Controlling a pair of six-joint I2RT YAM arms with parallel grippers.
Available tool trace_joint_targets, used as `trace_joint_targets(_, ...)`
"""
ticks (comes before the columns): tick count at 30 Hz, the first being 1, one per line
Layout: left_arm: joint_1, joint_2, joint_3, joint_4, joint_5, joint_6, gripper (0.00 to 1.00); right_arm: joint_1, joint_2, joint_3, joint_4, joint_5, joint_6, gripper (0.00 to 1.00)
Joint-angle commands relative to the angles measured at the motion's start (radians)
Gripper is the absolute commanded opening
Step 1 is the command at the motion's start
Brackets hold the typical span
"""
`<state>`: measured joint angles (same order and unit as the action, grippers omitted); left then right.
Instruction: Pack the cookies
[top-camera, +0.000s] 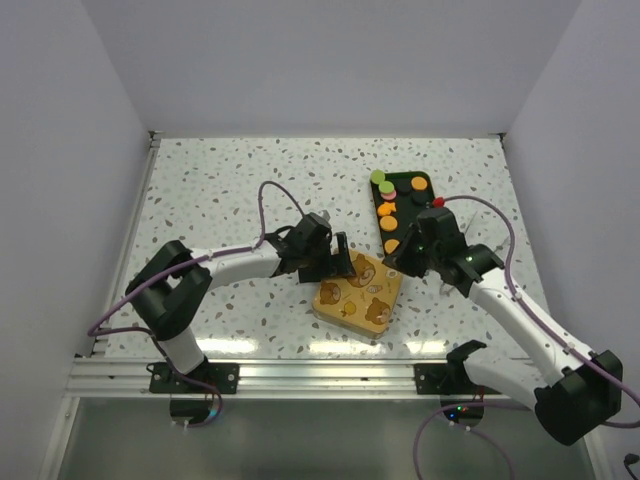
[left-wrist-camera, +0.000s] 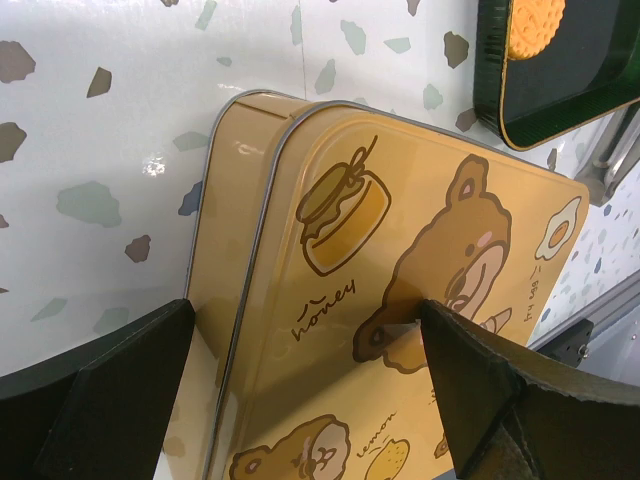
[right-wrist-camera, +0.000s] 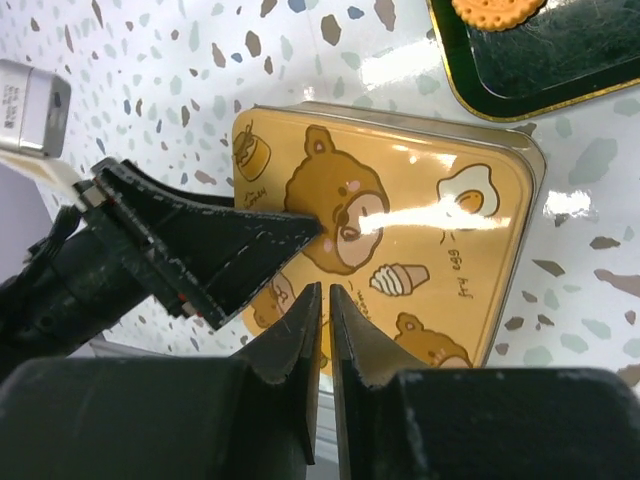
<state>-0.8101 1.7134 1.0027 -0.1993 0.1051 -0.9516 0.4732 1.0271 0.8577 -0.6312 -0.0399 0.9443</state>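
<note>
1. The left pincer (left-wrist-camera: 300, 380) stands spread as wide as it goes, with nothing pinched. One black finger (left-wrist-camera: 110, 390) sits off the side of the tin (top-camera: 360, 295), low over the table (top-camera: 250, 170). The other reaches over the lid's printed bear, so one long edge of the tin lies between them. I can't tell whether either finger actually touches the metal.
2. The right pincer (right-wrist-camera: 322, 300) is pressed together, with only a thin slit between its tips, and it grips nothing. It hangs over the lid, its tips close to the left pincer's finger on that lid.
3. The tin is a flat yellow box with rounded corners and its lid on. The lid is printed with bears, a honey jar, a fried egg and an ice-cream cone. The tin lies on the table between the two arms, turned at an angle to the table's edge.
4. Just past the tin's far corner, on the right arm's side, lies a dark tray (top-camera: 405, 212) with a gold rim. Its near corner is right up against the tin, with no strip of table showing between.
5. The cookies (top-camera: 388, 211) are in that tray, not in the tin. Orange rounds run in a row along its left side, with a green piece and a pink one at the far end.
6. The table is white, speckled with grey and green chips.
</note>
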Motion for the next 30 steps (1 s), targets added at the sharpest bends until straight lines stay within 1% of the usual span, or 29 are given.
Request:
trace_joint_targets(1, -0.012, 0.020, -0.029, -0.064, 0.013, -0.001, 1.00, -0.022, 0.008, -0.119, 0.051, -0.029, 0.013, 0.11)
trace_joint_targets(3, -0.012, 0.008, -0.033, -0.072, 0.007, 0.001, 1.00, -0.054, 0.001, -0.207, 0.097, -0.060, 0.045, 0.09)
trace_joint_targets(4, -0.014, 0.005, -0.038, -0.072, 0.007, 0.001, 1.00, -0.068, 0.001, -0.294, 0.120, -0.075, 0.066, 0.09)
trace_joint_targets(5, -0.012, 0.000, -0.041, -0.072, 0.005, 0.002, 1.00, -0.102, 0.001, -0.330, 0.164, -0.090, 0.073, 0.08)
trace_joint_targets(7, -0.012, -0.011, -0.049, -0.074, 0.005, 0.002, 1.00, -0.137, 0.031, -0.380, 0.185, -0.116, 0.071, 0.07)
trace_joint_targets(9, -0.012, -0.018, -0.053, -0.077, 0.004, 0.002, 1.00, -0.160, 0.057, -0.369, 0.156, -0.106, 0.041, 0.05)
trace_joint_targets(12, -0.012, -0.031, -0.055, -0.083, 0.001, 0.002, 1.00, -0.160, 0.088, -0.333, 0.137, -0.098, 0.016, 0.05)
trace_joint_targets(15, -0.011, -0.040, -0.052, -0.092, -0.011, 0.004, 1.00, -0.162, 0.054, -0.304, 0.114, -0.100, 0.019, 0.05)
trace_joint_targets(18, -0.003, -0.076, -0.046, -0.126, -0.038, 0.013, 1.00, -0.162, 0.004, -0.246, 0.062, -0.084, 0.002, 0.06)
trace_joint_targets(19, 0.003, -0.087, -0.042, -0.135, -0.045, 0.016, 1.00, -0.162, -0.005, -0.203, 0.050, -0.083, -0.007, 0.07)
trace_joint_targets(21, 0.028, -0.125, -0.039, -0.163, -0.064, 0.025, 1.00, -0.162, -0.024, -0.152, 0.001, -0.069, -0.038, 0.12)
trace_joint_targets(22, 0.037, -0.141, -0.035, -0.173, -0.071, 0.030, 1.00, -0.160, -0.030, -0.099, -0.013, -0.068, -0.054, 0.15)
trace_joint_targets(25, 0.087, -0.211, -0.024, -0.219, -0.102, 0.057, 1.00, -0.162, -0.048, 0.008, -0.053, -0.063, -0.088, 0.34)
trace_joint_targets(26, 0.101, -0.231, -0.019, -0.233, -0.102, 0.066, 1.00, -0.162, -0.051, 0.036, -0.067, -0.063, -0.096, 0.45)
trace_joint_targets(28, 0.150, -0.293, -0.012, -0.278, -0.140, 0.082, 1.00, -0.163, -0.055, 0.111, -0.082, -0.063, -0.122, 0.55)
trace_joint_targets(30, 0.205, -0.352, 0.003, -0.325, -0.169, 0.115, 1.00, -0.162, -0.055, 0.159, -0.105, -0.064, -0.142, 0.62)
